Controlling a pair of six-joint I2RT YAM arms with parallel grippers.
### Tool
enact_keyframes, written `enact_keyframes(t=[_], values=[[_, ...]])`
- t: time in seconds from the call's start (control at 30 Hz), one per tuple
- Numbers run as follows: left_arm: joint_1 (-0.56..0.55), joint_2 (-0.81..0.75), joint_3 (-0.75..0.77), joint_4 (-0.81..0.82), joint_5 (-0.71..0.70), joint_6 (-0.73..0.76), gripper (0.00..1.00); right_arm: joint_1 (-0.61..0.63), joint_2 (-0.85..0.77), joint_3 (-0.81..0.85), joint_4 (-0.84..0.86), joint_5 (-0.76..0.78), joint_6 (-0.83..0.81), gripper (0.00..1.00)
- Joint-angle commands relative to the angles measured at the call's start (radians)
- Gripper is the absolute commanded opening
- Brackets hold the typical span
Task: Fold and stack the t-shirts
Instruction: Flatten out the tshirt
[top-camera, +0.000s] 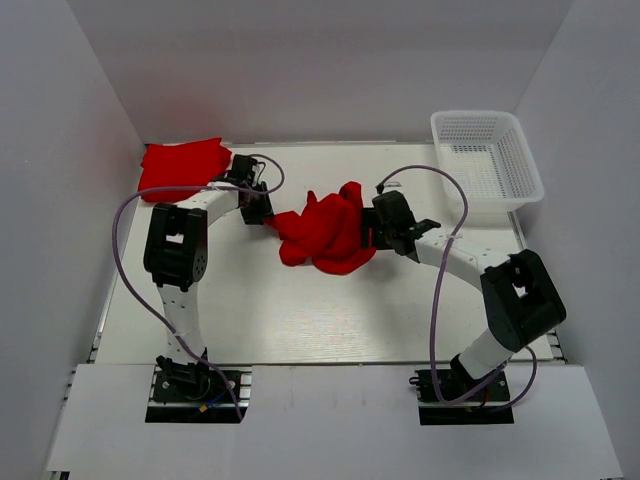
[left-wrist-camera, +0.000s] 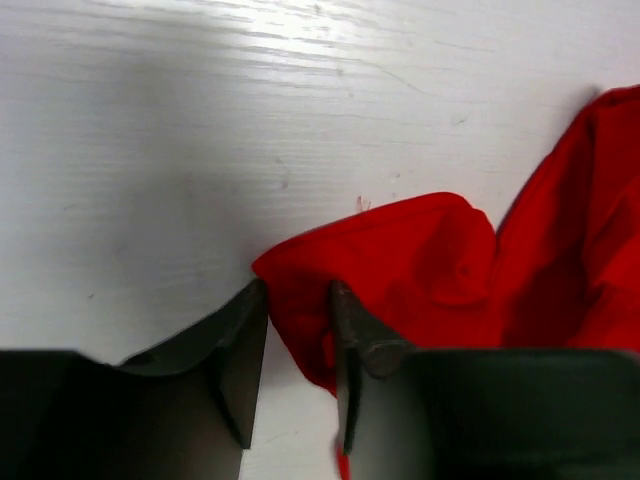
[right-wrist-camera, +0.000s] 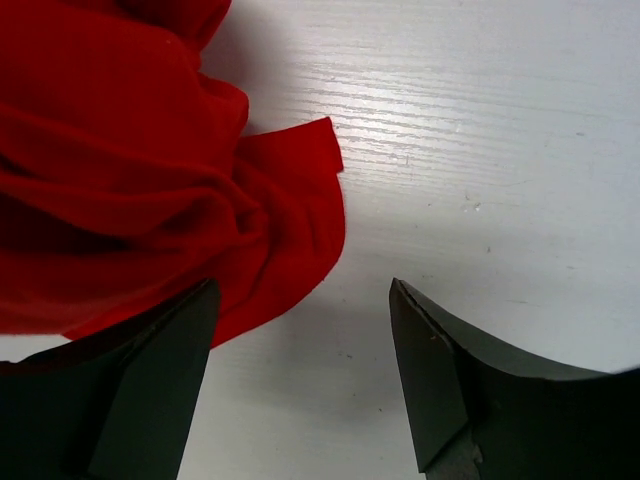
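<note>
A crumpled red t-shirt (top-camera: 325, 230) lies in a heap at the middle of the table. A second red t-shirt (top-camera: 183, 165) lies flat and folded at the back left. My left gripper (top-camera: 263, 212) is at the heap's left edge. In the left wrist view its jaws (left-wrist-camera: 298, 290) stand narrowly apart around a corner of the shirt (left-wrist-camera: 420, 260), with bare table showing between them. My right gripper (top-camera: 377, 228) is at the heap's right edge. In the right wrist view it (right-wrist-camera: 302, 285) is wide open and empty, with the shirt (right-wrist-camera: 130, 170) beside its left finger (right-wrist-camera: 150, 380).
A white mesh basket (top-camera: 478, 117) stands at the back right corner. White walls close in the table on the left, back and right. Purple cables loop from both arms over the table.
</note>
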Motion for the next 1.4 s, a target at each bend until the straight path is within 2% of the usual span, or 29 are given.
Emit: enact_keyframes(t=[0.0,0.03,0.07,0.13,0.43,0.5,0.67,0.73,0.77,0.87,1.03,1.17,1.37], values=[[-0.011,-0.007,-0.016,0.065,0.085,-0.012,0.4,-0.004,0.042,0.0,0.081,0.032,0.042,0.73],[-0.011,-0.007,-0.031,0.066,0.107,-0.012,0.32,-0.004,0.053,-0.002,0.089,0.031,0.043,0.71],[-0.011,-0.017,-0.043,0.096,0.117,-0.012,0.16,-0.004,0.061,-0.003,0.096,0.035,0.043,0.7],[-0.011,-0.03,-0.072,0.119,0.127,-0.012,0.0,-0.004,0.087,0.0,0.101,0.031,0.048,0.68],[-0.011,-0.188,-0.189,0.28,0.139,0.02,0.0,-0.004,0.162,-0.023,0.177,0.011,0.039,0.63],[-0.002,-0.208,-0.201,0.291,0.139,0.02,0.0,-0.005,0.173,-0.025,0.185,0.009,0.045,0.52],[0.007,-0.229,-0.221,0.291,0.148,0.02,0.0,-0.007,0.197,-0.037,0.199,0.014,0.054,0.36],[0.007,-0.238,-0.221,0.291,0.148,0.02,0.0,-0.005,0.199,-0.039,0.196,0.026,0.06,0.18],[0.007,-0.248,-0.221,0.291,0.148,0.02,0.0,-0.005,0.197,-0.039,0.19,0.037,0.066,0.01],[0.007,-0.28,-0.208,0.291,0.138,0.04,0.0,-0.007,0.123,-0.054,0.175,0.09,0.075,0.0],[0.007,-0.353,-0.125,0.242,0.053,0.094,0.0,-0.016,-0.053,-0.079,0.127,0.317,0.068,0.0],[0.007,-0.422,-0.021,0.204,-0.038,0.15,0.0,-0.045,-0.166,0.007,0.006,0.468,0.034,0.0],[0.007,-0.531,0.133,0.155,-0.184,0.241,0.0,-0.09,-0.278,0.159,-0.065,0.615,-0.081,0.0]])
